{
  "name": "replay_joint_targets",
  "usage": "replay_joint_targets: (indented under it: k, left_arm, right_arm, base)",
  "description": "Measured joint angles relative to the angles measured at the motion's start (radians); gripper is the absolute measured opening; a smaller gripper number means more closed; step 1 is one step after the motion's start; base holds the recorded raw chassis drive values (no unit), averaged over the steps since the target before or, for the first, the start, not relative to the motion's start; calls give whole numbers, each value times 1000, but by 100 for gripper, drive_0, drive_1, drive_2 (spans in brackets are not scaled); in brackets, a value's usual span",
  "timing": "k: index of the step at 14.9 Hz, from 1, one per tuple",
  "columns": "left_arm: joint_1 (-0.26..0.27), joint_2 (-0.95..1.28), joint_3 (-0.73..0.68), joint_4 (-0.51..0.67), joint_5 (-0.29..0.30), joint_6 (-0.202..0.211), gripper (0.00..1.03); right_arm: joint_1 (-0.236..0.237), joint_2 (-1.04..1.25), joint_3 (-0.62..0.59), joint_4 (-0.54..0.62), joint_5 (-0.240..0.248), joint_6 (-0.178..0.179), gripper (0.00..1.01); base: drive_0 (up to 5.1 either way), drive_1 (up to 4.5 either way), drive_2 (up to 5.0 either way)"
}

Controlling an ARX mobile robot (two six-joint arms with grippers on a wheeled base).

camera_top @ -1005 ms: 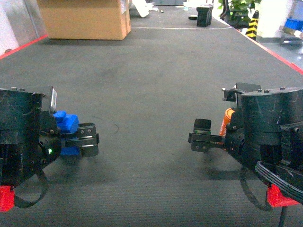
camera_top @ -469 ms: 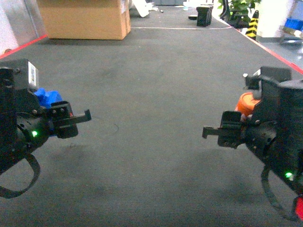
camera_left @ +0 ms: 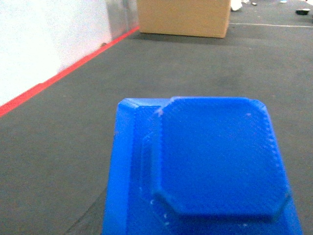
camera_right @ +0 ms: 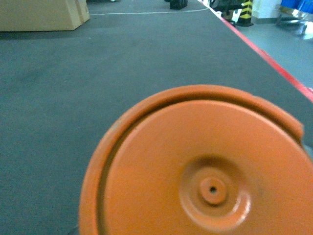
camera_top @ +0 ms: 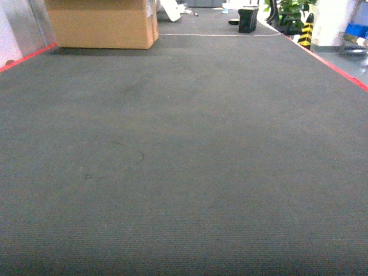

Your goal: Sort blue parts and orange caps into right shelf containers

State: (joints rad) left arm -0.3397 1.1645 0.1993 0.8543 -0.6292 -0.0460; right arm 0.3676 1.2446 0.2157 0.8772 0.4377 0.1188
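Mid-carry, I'd say: a blue part (camera_left: 210, 171) fills the left wrist view and an orange cap (camera_right: 205, 166) fills the right one, each presumably gripped, though no fingers show, so I can't tell. Blue shelf bins visible. Also dark floor (camera_top: 184, 161) and a cardboard box (camera_top: 103, 23). Delivery remains.

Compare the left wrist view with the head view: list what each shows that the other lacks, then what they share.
Only the left wrist view shows a blue part, close up and filling the lower frame. Only the head view shows the black box, green plant and striped post at the far end. Both share the dark floor mat, its red edge line, the white wall on the left and the cardboard box. Neither shows a claw.
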Motion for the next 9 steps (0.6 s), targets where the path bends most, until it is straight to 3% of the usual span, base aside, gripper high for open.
replay_joint_targets:
  k: [1,2,3,5,6,8,9]
  left_arm:
    - [-4,-249,-42,-164,-53,13,43]
    - [-2,-435,-41,-282,-69,15,43]
    - [0,-568,-35,-365,-66,13,43]
    - [-8,-596,-16,-396,-43,12,43]
    - [72,-647,-16,-537,182,28,43]
    - [153,-730,-56,-566,403,29,43]
    - [169,-754,-67,-570,452,29,43]
  right_arm:
    - [-5,-246,-61,-148,48,-17,46]
    - [-3,-417,-70,-240,84,-26,45]
    - [24,-522,-69,-263,132,-38,45]
    - [32,-532,-45,-270,139,-43,45]
    - [3,-554,-42,-355,56,-63,45]
    - [-91,-661,-79,-439,-134,-95,45]
    - [-120,-697,-93,-453,-178,-96,45]
  base:
    - [0,0,0]
    - [0,0,0]
    - [0,0,0]
    - [0,0,0]
    - [0,0,0]
    - [0,0,0]
    - [0,0,0]
